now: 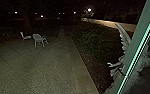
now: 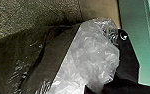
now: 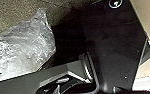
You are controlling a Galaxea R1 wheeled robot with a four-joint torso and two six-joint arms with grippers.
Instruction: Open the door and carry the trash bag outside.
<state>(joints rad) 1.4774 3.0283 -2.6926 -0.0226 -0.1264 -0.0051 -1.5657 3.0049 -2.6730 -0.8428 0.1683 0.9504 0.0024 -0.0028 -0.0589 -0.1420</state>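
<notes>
Plastic from the trash bag [image 2: 53, 55] crowds close to the left end effector, part dark, part clear and crinkled; whether that end effector is clenched on it or released, I cannot tell. Clear film shows near the right end effector too, whose state I also cannot tell. The likeliest trouble begins here: thin, slippery film could creep or tear if the bag's weight hangs from a small pinch, and loose folds near both end effectors could snag as either arm moves.

Just beyond the left end effector and bag stands the green door frame [image 2: 141, 37]. With so little room, a slight turn of the base could rub the bag or an arm along it, ripping the film or jamming the robot.

Farther out from the end effectors spreads the paving [image 1: 36, 65], with plants [image 1: 93, 40] alongside and pale chairs [image 1: 38, 38] well apart. Dim light could hide the paving's edge, and a wheel straying past it might tip or jolt the load.
</notes>
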